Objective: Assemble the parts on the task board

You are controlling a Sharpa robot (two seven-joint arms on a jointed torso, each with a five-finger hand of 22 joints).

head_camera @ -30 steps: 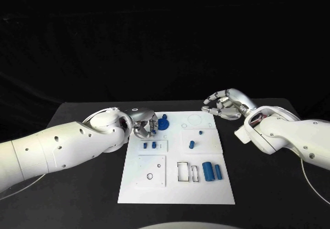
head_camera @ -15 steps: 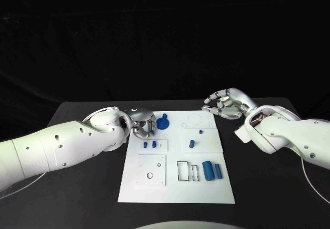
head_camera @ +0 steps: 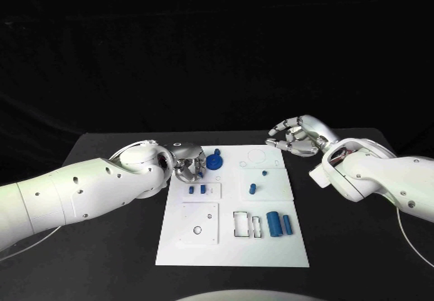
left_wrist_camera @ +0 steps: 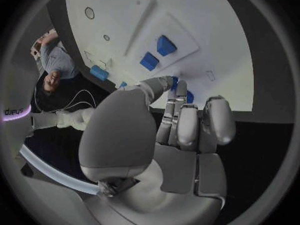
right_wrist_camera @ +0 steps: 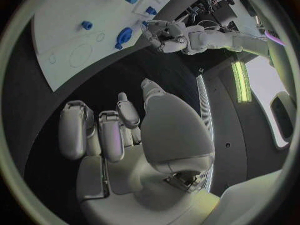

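The white task board (head_camera: 231, 248) lies in the middle of the black table. My left hand (head_camera: 188, 162) is at the board's far left edge, its fingertips pinching a small blue part (head_camera: 214, 162) just above the board. In the left wrist view the curled fingers (left_wrist_camera: 187, 120) close on that blue part (left_wrist_camera: 187, 97). Two small blue blocks (head_camera: 197, 189) sit just nearer, and a blue peg (head_camera: 252, 187) and a small blue stud (head_camera: 264, 173) stand mid-board. Two blue cylinders (head_camera: 278, 224) lie at the near right. My right hand (head_camera: 294, 138) hovers beyond the board's far right corner, fingers curled in and holding nothing.
A raised white plate with two holes (head_camera: 200, 222) occupies the board's near left, with a rectangular cut-out (head_camera: 245, 226) beside it. Bare black table (head_camera: 362, 251) lies to either side of the board. A person is seated at the rim of the left wrist view, away from the parts.
My left hand and the small blue part have shifted very slightly at the board's far left. The right hand has stayed where it was.
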